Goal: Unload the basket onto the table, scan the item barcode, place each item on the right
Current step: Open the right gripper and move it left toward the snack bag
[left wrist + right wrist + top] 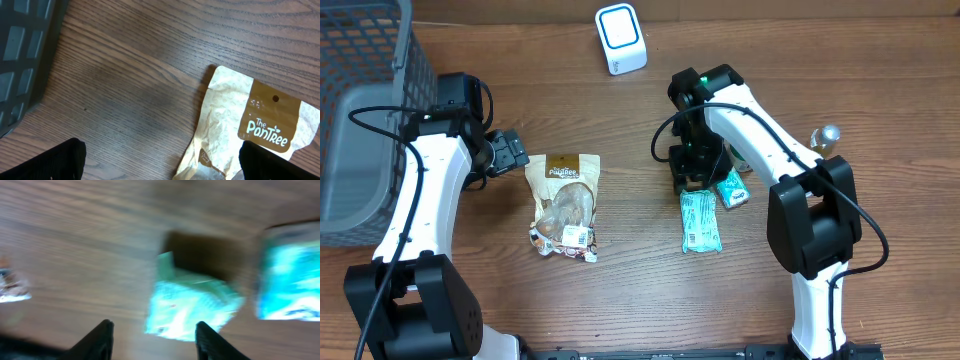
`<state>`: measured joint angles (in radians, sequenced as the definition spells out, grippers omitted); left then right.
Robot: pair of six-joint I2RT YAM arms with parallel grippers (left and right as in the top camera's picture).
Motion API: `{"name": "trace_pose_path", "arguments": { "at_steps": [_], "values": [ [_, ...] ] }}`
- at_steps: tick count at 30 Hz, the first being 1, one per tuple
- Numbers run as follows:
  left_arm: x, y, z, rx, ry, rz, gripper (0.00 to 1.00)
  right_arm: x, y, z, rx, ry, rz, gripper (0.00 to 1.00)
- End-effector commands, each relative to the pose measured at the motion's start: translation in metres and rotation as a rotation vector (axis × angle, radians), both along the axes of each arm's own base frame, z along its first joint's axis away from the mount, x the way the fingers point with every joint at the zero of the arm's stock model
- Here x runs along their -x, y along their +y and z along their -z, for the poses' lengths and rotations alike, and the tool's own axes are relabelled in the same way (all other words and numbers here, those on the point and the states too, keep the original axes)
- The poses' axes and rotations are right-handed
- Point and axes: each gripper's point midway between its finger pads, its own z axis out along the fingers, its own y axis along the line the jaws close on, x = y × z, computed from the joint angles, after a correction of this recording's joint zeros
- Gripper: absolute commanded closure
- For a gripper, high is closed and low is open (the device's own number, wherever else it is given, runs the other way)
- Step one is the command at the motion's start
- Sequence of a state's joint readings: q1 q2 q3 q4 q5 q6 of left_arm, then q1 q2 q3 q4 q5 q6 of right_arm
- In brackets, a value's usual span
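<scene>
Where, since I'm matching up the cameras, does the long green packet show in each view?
Overhead: the long green packet lies right of centre.
Left wrist: not in it.
Right wrist: blurred, at centre.
Shared landmark: the smaller teal packet, just to its right in both those views.

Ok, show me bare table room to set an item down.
Bare wood lies between the beige-and-brown snack pouch and the long green packet, and in front of the white blue-ringed scanner. Crowded around the right gripper.
</scene>
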<state>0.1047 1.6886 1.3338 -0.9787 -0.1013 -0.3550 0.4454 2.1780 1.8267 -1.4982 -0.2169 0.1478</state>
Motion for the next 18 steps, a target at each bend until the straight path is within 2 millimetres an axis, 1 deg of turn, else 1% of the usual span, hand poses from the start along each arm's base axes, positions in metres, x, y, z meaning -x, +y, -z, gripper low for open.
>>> {"name": "trace_pose_path", "arguments": {
  "at_steps": [1,4,5,8,9,12,13,18],
  "values": [
    [-0.002,-0.001,-0.009,-0.007,-0.025,0.025,0.00,0.018,0.033,-0.012,-0.138,0.066,0.015,0.59],
    [-0.002,-0.001,-0.009,-0.007,-0.025,0.025,0.00,0.031,0.041,-0.006,-0.126,0.086,-0.020,0.62],
    [-0.002,-0.001,-0.009,-0.007,-0.025,0.025,0.00,0.036,0.043,-0.003,-0.121,0.095,-0.032,0.64],
    [-0.002,-0.001,-0.009,-0.007,-0.025,0.025,0.00,0.054,0.048,0.007,-0.085,0.119,-0.066,0.66],
    [-0.002,-0.001,-0.009,-0.007,-0.025,0.025,0.00,0.061,0.046,0.016,-0.020,0.115,-0.063,0.66],
    [-0.002,-0.001,-0.009,-0.007,-0.025,0.025,0.00,0.066,0.036,0.033,0.102,0.076,-0.061,0.65],
    [-0.002,-0.001,-0.009,-0.007,-0.025,0.025,0.00,0.067,0.027,0.042,0.170,0.050,-0.061,0.65],
    [-0.002,-0.001,-0.009,-0.007,-0.025,0.025,0.00,0.070,0.000,0.057,0.300,0.024,-0.063,0.65]
  ]
}}
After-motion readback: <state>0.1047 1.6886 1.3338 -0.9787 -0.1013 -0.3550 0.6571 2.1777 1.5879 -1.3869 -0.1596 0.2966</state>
